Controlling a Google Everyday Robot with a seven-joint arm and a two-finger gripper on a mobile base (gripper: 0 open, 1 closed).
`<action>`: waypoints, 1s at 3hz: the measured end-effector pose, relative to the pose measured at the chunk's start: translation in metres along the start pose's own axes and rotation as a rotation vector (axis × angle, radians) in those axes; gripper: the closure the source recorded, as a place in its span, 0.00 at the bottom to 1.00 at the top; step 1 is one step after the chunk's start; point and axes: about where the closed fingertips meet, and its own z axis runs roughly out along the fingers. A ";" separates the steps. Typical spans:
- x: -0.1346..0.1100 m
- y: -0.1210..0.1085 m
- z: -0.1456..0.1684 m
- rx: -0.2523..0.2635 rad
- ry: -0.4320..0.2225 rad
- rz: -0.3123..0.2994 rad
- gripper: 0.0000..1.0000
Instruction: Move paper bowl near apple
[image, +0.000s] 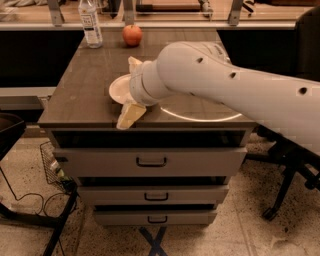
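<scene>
Closest in, on the speckled floor: a wire basket (52, 165) at lower left, a dark chair base (282, 195) at right. Between and just behind these, a low cabinet (200, 197) with three shut drawers (151, 161) stacked one over another.

On its dark wooden top (80, 95), at the front edge and left of centre, the gripper (127, 92), spread wide. One cream finger (129, 116) angled down over the front lip, the other raised toward the back. Between the two, the paper bowl (118, 88), off-white and shallow, flat on the wood, its right side hidden behind the wrist. Impossible to tell whether either finger touches it.

In from the right, the thick white arm (225, 85), crossing above the right half of the top. Below the arm, a pale oval ring (200, 116) on the wood.

At the far edge, the apple (132, 35), red with yellowish patches, well apart from the bowl and almost straight behind it. To the apple's left, near but not touching, a clear plastic bottle (90, 22) with a white label, upright.
</scene>
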 end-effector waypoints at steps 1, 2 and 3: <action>-0.005 -0.009 -0.006 -0.001 0.022 -0.009 0.00; -0.008 -0.015 -0.011 -0.015 0.063 -0.038 0.19; -0.009 -0.014 -0.010 -0.018 0.062 -0.040 0.42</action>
